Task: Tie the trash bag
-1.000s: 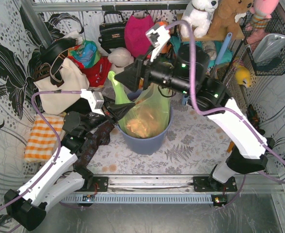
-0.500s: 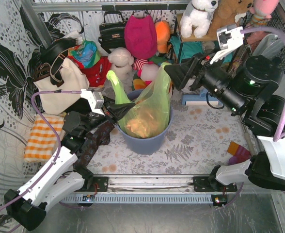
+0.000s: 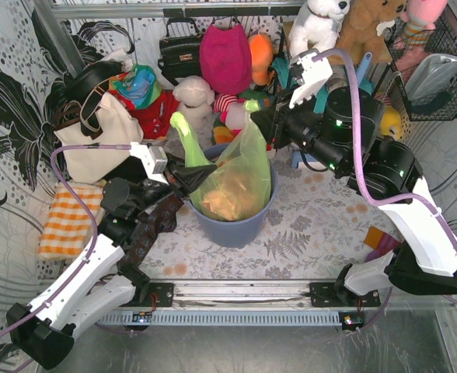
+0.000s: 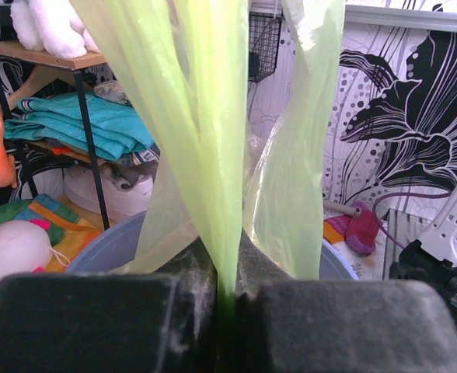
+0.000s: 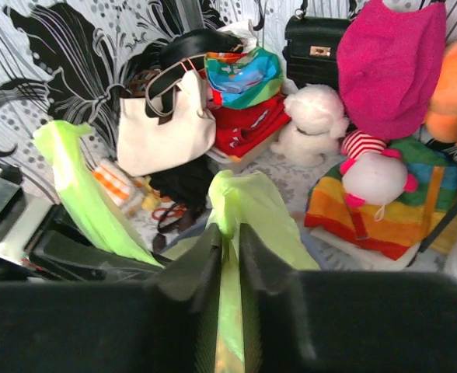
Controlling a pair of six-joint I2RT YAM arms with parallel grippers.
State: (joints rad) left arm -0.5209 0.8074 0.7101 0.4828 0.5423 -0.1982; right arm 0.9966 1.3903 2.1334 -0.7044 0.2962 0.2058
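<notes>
**Both jaws clamped on the bag's two handles**

From the top camera, the trash bag [image 3: 232,183] sits in a blue-grey bin [image 3: 232,225] near the middle of the patterned bench [image 3: 314,225]. Crumpled orange-brown paper [image 3: 227,196] shows through its thin green plastic. The left jaws reach in from the bin's left side and are closed on the left handle [image 3: 183,138], whose free end stands up above them. The right jaws come from the upper right and are closed on the right handle [image 3: 252,116], holding it raised above the bin's rim.

The wrist cameras show what the top view leaves too small to read. In the left wrist view, a band of the bag's green film [image 4: 205,116] is pinched flat in the narrow slit between the two dark fingers, with the bin's rim [image 4: 112,245] just behind. A second green band [image 4: 298,116] rises to the right of it, held up by the right jaws.

In the right wrist view, the gathered plastic [image 5: 248,206] is likewise squeezed between that arm's fingers. The other handle [image 5: 81,186] slants up at the left, well apart from it. A white tote bag [image 5: 166,124] and soft toys lie beyond.
</notes>
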